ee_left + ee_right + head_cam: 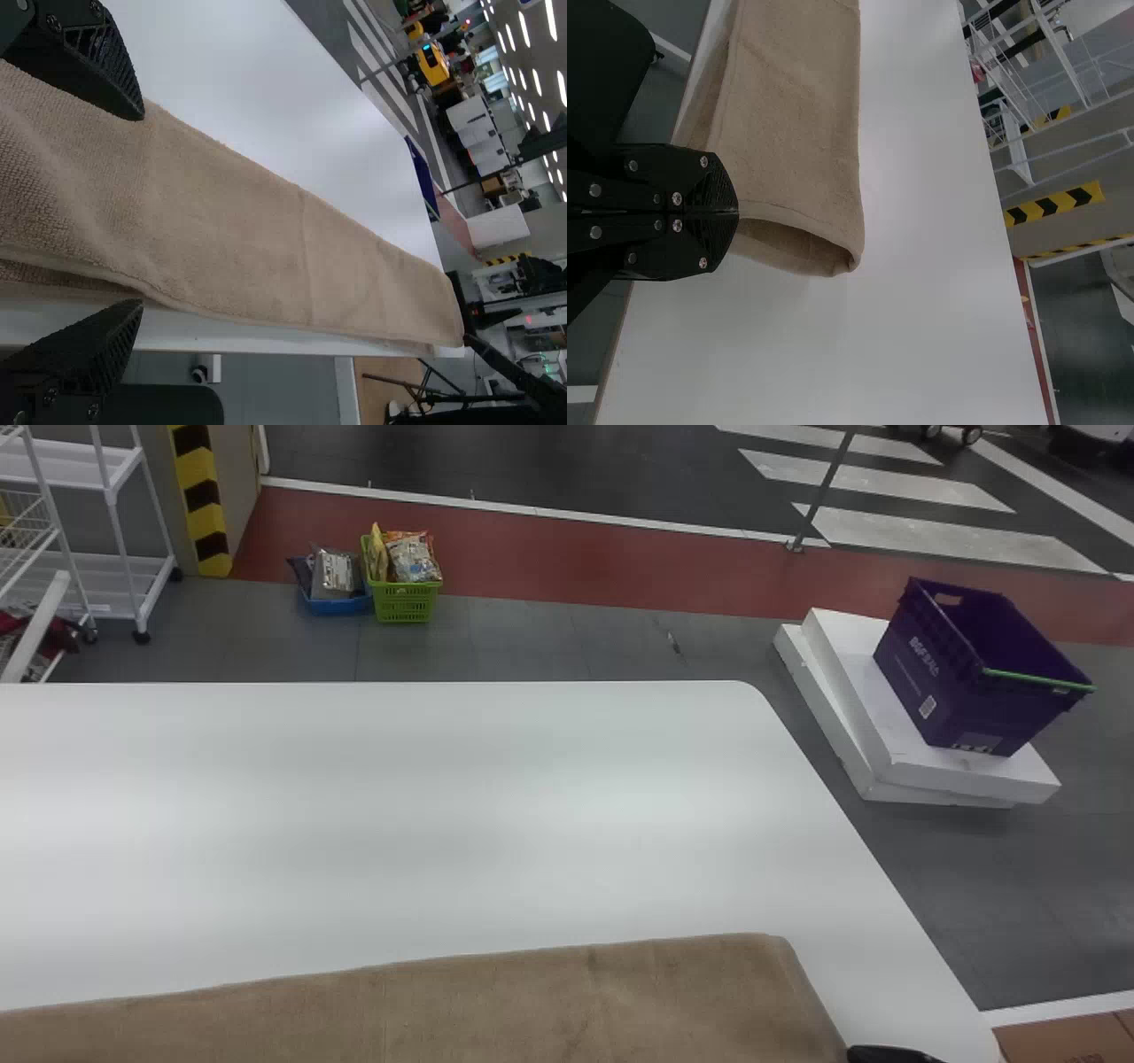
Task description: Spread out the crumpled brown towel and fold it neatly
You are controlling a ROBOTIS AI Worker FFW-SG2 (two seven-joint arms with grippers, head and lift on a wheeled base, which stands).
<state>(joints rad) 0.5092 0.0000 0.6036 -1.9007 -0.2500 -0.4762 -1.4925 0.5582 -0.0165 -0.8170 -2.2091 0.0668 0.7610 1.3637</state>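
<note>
The brown towel (567, 1001) lies as a long folded strip along the near side of the bench (532, 806). At its right end the layers gape. The right tool (737, 212) has its fingers together, clamped on the towel at the near right corner. The left tool (141, 209) has its fingers apart, astride the towel's near edge. Caution: lifting one layer alone may skew the fold; uneven pull may drag the strip off the near edge.
</note>
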